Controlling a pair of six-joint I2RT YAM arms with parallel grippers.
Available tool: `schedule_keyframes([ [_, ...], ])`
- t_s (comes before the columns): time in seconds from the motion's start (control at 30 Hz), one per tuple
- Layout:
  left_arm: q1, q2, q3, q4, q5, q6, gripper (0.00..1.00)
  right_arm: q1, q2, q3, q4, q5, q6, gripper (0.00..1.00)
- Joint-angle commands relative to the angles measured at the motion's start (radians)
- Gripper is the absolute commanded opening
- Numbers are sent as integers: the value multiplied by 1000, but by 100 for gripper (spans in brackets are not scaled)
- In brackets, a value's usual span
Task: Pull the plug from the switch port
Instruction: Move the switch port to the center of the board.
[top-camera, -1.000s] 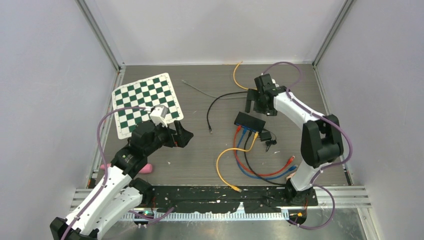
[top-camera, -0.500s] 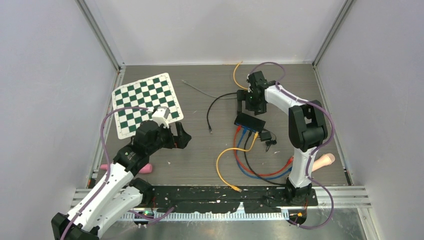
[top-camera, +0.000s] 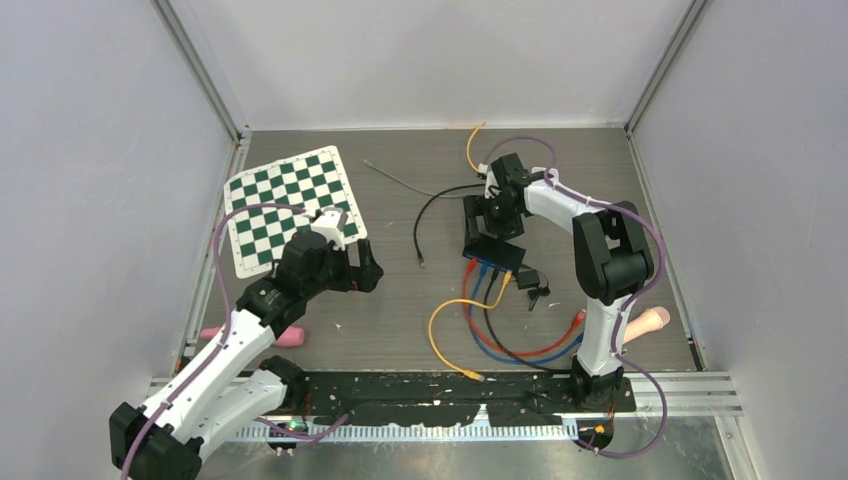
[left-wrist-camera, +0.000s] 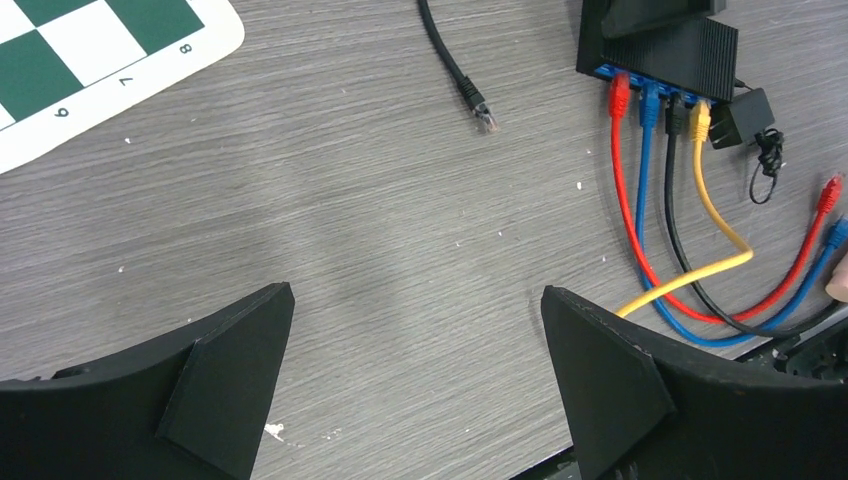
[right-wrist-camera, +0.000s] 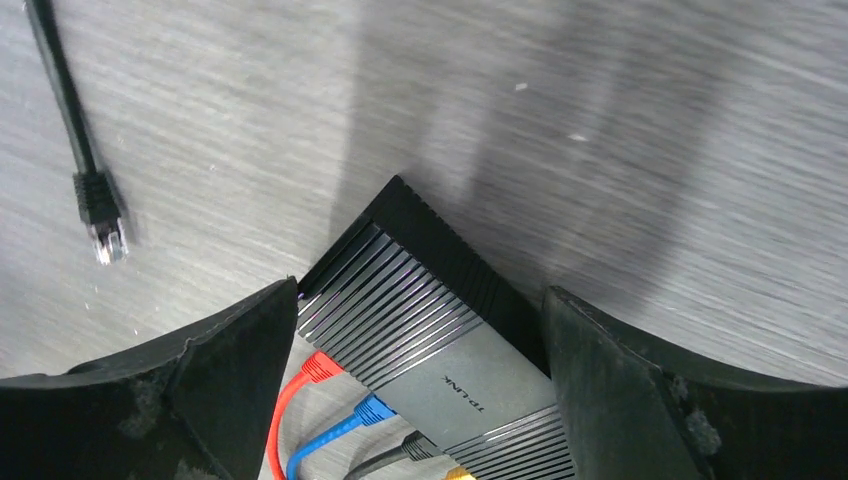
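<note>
The right gripper (top-camera: 487, 222), fingers spread wide, has the black ribbed plastic network switch (right-wrist-camera: 430, 310) between them and is shifting it near the middle of the grey wood-grain table (top-camera: 400, 320). A red plug (left-wrist-camera: 620, 95), a blue plug (left-wrist-camera: 648, 97), a black plug (left-wrist-camera: 676, 108) and a yellow plug (left-wrist-camera: 702, 118) are sitting side by side in the switch's front ports. The left gripper (left-wrist-camera: 415, 340), likewise wide apart but empty, is hanging over the table well to the left, near the green-and-white checkered mat (top-camera: 290, 205). A loose black cable end (right-wrist-camera: 100, 225) is lying unplugged beside the switch.
</note>
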Motion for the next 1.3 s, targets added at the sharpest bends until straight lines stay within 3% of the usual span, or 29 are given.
schedule_keyframes([
  [0.0,7,24,43,38,-23,20,99,82,-55,-49,5,-33,-81,94],
  [0.3,7,35,38,29,16,19,99,238,-51,-37,9,-6,-142,92],
  [0.43,7,37,30,27,22,25,99,248,-91,-22,31,7,-118,92],
  [0.63,7,63,29,42,51,24,99,236,-265,-26,78,208,-38,98],
  [0.8,7,98,46,44,69,25,99,148,-454,-151,117,300,107,99],
  [0.97,7,148,63,63,96,23,99,30,-630,-352,166,205,279,96],
  [1.1,7,197,85,78,129,20,99,3,-744,-532,203,164,356,92],
  [1.27,7,253,113,81,167,19,99,-10,-860,-640,197,220,455,91],
])
